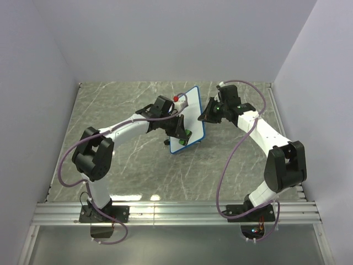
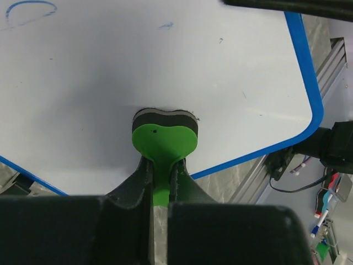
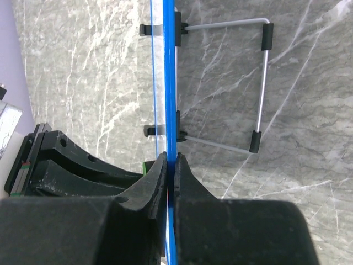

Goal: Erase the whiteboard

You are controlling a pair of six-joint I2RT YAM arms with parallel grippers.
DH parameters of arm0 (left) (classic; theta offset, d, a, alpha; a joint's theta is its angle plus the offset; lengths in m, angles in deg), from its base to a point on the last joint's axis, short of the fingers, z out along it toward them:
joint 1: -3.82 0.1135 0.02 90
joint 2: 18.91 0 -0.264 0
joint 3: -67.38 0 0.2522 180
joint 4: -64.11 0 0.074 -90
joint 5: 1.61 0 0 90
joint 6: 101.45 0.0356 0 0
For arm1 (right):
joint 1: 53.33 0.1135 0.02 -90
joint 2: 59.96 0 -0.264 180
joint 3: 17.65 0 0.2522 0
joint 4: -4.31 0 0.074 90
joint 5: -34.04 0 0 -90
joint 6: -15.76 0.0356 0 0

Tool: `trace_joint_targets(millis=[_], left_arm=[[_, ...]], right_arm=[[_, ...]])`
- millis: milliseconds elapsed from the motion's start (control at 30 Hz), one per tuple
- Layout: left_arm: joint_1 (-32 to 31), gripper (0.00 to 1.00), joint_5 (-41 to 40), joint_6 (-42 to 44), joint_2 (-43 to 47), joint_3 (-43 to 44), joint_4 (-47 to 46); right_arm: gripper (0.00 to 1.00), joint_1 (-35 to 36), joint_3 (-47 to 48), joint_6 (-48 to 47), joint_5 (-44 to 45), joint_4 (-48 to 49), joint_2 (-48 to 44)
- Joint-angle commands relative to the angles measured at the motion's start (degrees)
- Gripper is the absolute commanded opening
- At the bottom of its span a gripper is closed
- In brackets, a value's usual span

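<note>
Two tools engage the whiteboard [image 1: 193, 109], which stands upright on the worktop [image 1: 124, 165] between the arms. Its blue edge is pinched by the right tool [image 3: 171, 165]. Facing the board, the left tool [image 2: 160, 172] pinches a green eraser [image 2: 164, 135] held against the face; a blue arc [image 2: 30, 10] lies up-left of it.

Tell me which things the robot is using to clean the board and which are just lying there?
For the job: white rectangular board with thin blue frame; green heart-shaped eraser with dark pad, pinched in the left gripper; right gripper, clamped on the board's edge; blue pen marks.
Just there: grey marbled tabletop.
</note>
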Motion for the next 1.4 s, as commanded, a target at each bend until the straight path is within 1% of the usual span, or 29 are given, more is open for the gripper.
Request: trace_joint_targets(millis=[0,33,67,133,167,267,400,467,567,767,800,933,1067,1167,1233,1367], left_arm=[[-2.66,0.0,5.92,-2.14,-0.12,-1.12,-2.89],[-2.66,0.0,4.78,-2.76,-0.39,-1.12,-3.07],[-2.4,0.0,0.76,-3.63,-1.26,-1.12,-2.64],[-1.52,0.0,-2.51,-4.08,-2.84,-0.95,-1.67],[0.05,0.0,-3.4,-4.43,-4.94,-0.86,-0.19],[3.47,0.0,-4.55,-4.79,-7.67,-1.38,0.44],[6.56,0.0,-7.97,-4.35,-10.4,-0.08,2.02],[7.53,0.0,-8.07,-3.65,-12.68,1.51,2.99],[7.36,0.0,-7.63,-2.51,-14.27,5.11,4.66],[4.73,0.0,-2.98,-2.15,-12.08,12.49,6.33],[4.29,0.0,-2.27,-2.32,-12.08,15.29,6.94],[2.53,0.0,0.98,-3.81,-11.46,21.63,7.91],[2.52,0.0,3.53,-5.14,-12.25,26.64,7.82],[2.52,0.0,1.61,-5.14,-14.0,27.62,8.79],[2.79,0.0,-3.21,-5.31,-15.24,27.71,10.55],[6.47,0.0,-6.92,-6.89,-19.19,25.08,12.22]], right_arm=[[0.0,0.97,1.91,0.08,-2.42,0.54,0.14],[0.0,0.97,1.91,0.16,-2.42,0.63,0.05],[0.0,1.05,1.65,-0.1,-2.42,0.63,-0.21],[0.0,1.05,1.21,-0.1,-2.33,0.8,-1.0],[0.0,1.05,0.6,-0.19,-2.33,0.81,-1.26],[0.0,0.97,-0.72,-0.1,-2.16,1.33,-2.23],[0.0,0.97,-1.87,0.25,-2.51,2.04,-2.93],[0.0,1.05,-2.31,0.6,-2.6,2.56,-3.11],[0.0,1.05,-2.22,0.78,-2.95,3.0,-2.93],[0.0,1.05,-1.7,0.86,-3.3,3.27,-2.15],[0.0,1.05,-1.61,0.87,-3.47,3.27,-2.06],[0.0,1.14,-1.34,1.13,-4.18,3.79,-1.27],[0.0,1.23,-1.08,0.69,-4.27,3.36,-0.91],[0.0,1.14,-0.9,0.25,-4.09,2.92,-1.09],[0.0,1.14,-0.82,0.08,-4.09,2.57,-1.44],[0.0,1.23,-0.9,-0.36,-3.91,2.04,-1.79]])
